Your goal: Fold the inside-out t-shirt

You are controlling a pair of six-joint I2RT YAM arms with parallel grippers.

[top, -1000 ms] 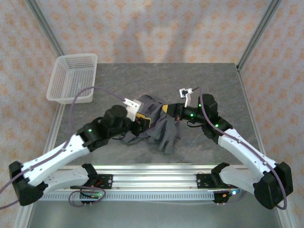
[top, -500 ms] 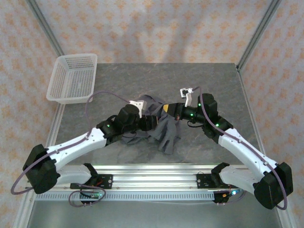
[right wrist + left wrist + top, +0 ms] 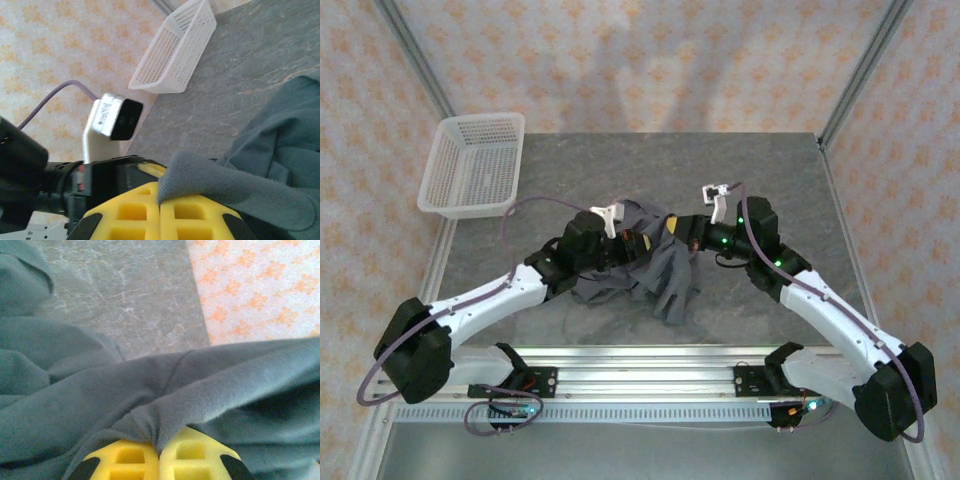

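The inside-out t-shirt (image 3: 660, 268) is a crumpled dark slate-grey heap in the middle of the table, between the two arms. My left gripper (image 3: 638, 243) is shut on a fold of the t-shirt (image 3: 165, 405), with cloth pinched between its yellow fingertips (image 3: 125, 460). My right gripper (image 3: 672, 232) is shut on another fold of the t-shirt (image 3: 235, 185) at the heap's upper right edge. The two grippers sit close together, and the left gripper's body (image 3: 107, 182) shows right beside the right fingers (image 3: 195, 220).
A white mesh basket (image 3: 472, 166) stands at the table's far left corner, also seen as the basket (image 3: 175, 47) in the right wrist view. Grey marbled tabletop (image 3: 770, 180) lies around the heap. Metal frame posts rise at the back corners.
My left arm swung right and reached into the heap, and its gripper closed on a fold of the t-shirt. The right arm held still with its grip.
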